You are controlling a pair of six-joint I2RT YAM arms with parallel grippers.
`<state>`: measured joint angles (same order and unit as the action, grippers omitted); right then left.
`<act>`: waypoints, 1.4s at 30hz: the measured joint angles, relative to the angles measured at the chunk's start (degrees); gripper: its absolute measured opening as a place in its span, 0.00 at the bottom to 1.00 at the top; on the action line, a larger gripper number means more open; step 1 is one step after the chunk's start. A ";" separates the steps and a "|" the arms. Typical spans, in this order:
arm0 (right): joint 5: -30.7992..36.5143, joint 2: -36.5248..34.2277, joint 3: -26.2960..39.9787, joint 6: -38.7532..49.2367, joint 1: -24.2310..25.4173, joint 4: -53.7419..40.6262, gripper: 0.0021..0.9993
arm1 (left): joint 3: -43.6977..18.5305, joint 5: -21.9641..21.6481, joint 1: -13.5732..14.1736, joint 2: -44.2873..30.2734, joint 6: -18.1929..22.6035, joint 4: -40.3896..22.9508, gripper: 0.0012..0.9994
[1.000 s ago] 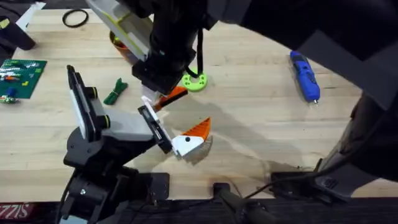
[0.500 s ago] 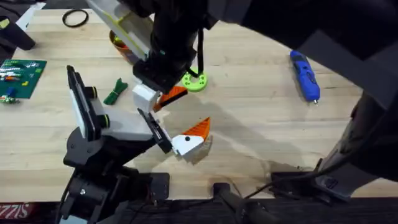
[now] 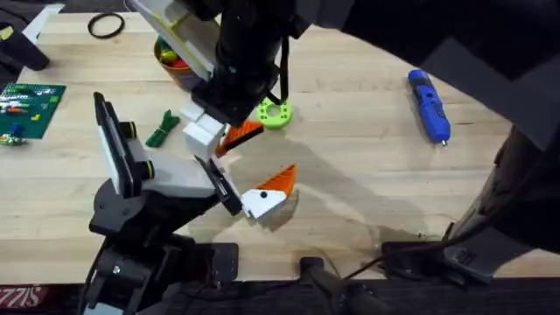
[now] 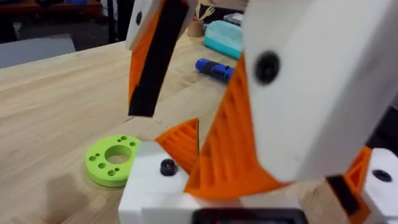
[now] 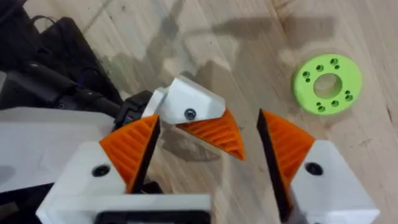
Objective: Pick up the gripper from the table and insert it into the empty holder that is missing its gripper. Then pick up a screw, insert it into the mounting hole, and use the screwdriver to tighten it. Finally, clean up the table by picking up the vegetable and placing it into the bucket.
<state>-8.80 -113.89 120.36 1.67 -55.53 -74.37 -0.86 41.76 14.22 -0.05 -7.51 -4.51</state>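
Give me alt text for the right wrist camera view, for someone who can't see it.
The right claw hangs open over an orange ridged finger with a white base, mounted at the black rail end of the holder. A bright green ring lies on the wooden table nearby.

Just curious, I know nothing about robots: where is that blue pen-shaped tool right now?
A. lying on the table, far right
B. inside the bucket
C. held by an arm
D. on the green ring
A: the blue screwdriver lies alone on the table, untouched.
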 joint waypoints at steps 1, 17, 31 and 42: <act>0.00 0.00 0.00 0.00 0.00 0.00 1.00 | 0.00 0.02 0.00 0.00 -0.02 0.00 0.99; -0.94 0.05 0.00 0.02 1.04 -0.10 1.00 | 0.00 0.04 0.00 0.00 0.16 0.02 0.99; -1.99 2.24 -0.04 0.02 12.55 -3.88 1.00 | 0.00 0.04 0.00 0.00 0.22 0.02 0.99; -0.12 3.30 -0.04 0.06 20.87 -8.07 1.00 | 0.00 0.04 0.00 0.00 0.22 0.02 0.99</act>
<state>-8.92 -110.59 120.31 1.73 -34.66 -82.44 -0.86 41.80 14.22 -0.05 -7.29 -4.49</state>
